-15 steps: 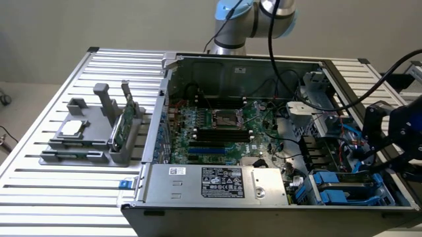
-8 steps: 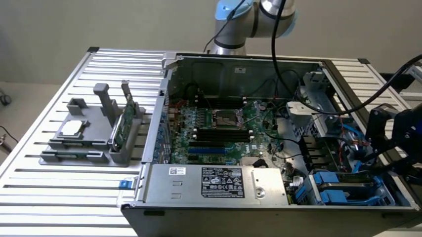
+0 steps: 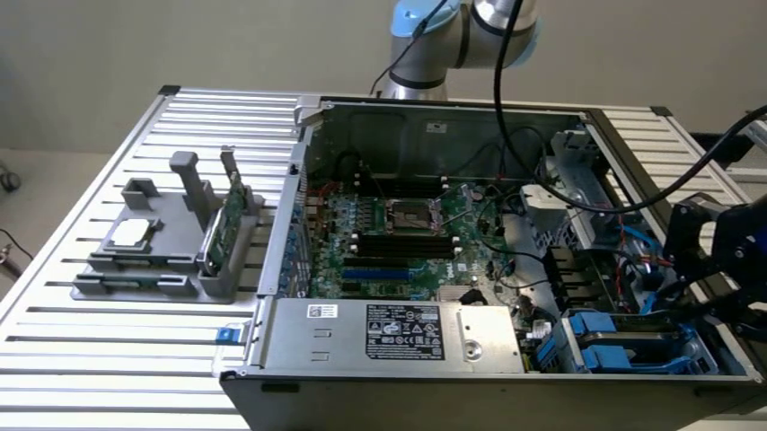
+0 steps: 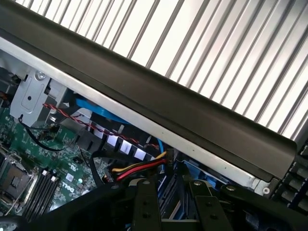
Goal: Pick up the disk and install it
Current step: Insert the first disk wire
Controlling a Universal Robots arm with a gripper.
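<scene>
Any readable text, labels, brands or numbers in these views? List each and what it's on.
Nothing is legible enough to quote.
On the power supply: large label and small white sticker, print too small to read.
On the motherboard: white printed markings, too blurred to read.

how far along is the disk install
Done: nothing clearly; the grey holder carries just the processor chip and green card. In hand: the gripper hangs over the drive-bay corner of the open case, by the blue carrier rails; whether it holds the disk can't be told. Left: a seated disk isn't confirmed.
</scene>
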